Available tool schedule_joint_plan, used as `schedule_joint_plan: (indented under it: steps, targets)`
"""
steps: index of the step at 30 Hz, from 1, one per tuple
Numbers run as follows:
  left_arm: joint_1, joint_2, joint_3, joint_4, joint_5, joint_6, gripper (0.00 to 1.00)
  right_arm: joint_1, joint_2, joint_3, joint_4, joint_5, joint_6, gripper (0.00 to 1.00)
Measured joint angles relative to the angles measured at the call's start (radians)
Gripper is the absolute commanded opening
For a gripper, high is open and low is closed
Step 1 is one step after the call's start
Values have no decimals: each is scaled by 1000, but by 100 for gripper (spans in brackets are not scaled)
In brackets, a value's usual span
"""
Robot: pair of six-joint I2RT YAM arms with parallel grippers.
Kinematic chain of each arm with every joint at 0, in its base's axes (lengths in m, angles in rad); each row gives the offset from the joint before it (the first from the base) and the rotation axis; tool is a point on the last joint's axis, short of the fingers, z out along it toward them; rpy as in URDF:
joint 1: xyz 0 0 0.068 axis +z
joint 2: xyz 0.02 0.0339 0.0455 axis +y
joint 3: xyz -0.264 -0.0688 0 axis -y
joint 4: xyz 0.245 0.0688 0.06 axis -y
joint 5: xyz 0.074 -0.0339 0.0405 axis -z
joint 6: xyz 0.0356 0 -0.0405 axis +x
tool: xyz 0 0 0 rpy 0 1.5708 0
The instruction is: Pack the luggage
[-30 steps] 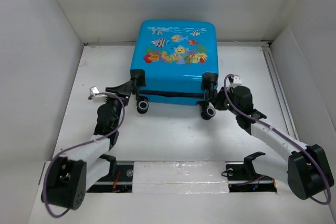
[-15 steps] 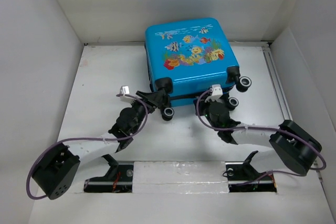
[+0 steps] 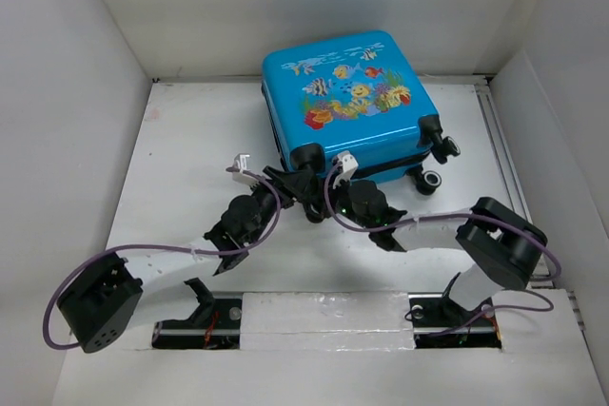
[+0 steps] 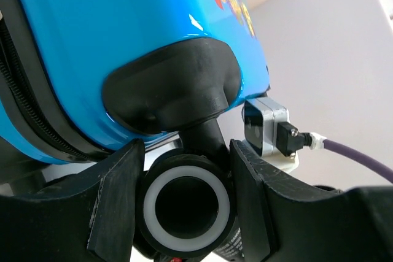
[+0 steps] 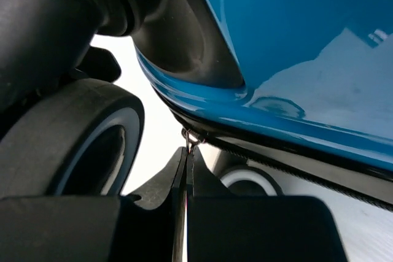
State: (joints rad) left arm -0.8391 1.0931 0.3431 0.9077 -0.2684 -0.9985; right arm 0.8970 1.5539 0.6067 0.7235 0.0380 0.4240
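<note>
One luggage [image 3: 347, 92] lies closed (contents hidden) on the table [image 3: 190, 140].

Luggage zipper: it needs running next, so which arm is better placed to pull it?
Right. The right end effector is shut on the zipper pull at the luggage seam; the left end effector clamps a wheel.
</note>
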Motion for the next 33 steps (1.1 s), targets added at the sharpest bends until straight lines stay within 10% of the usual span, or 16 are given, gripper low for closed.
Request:
schedule_joint_plan:
  steps: [9,11,12,15,24,33]
  targets:
    - [-63,95,41,63,-133,27,0,-10,75,-28,174,32,115,0]
    - [-78,97,50,49,-135,33,23,-15,66,-51,187,32,140,0]
    - [-88,88,60,22,-135,40,51,-18,50,-69,189,22,145,0]
    - [-141,26,94,-103,-102,88,76,-39,-21,-124,174,-48,145,0]
    - [-180,-244,157,-380,-59,151,66,-218,-323,-222,-109,-274,102,0]
    - [-195,-46,170,-426,119,191,50,-315,-546,-246,-397,-300,86,0]
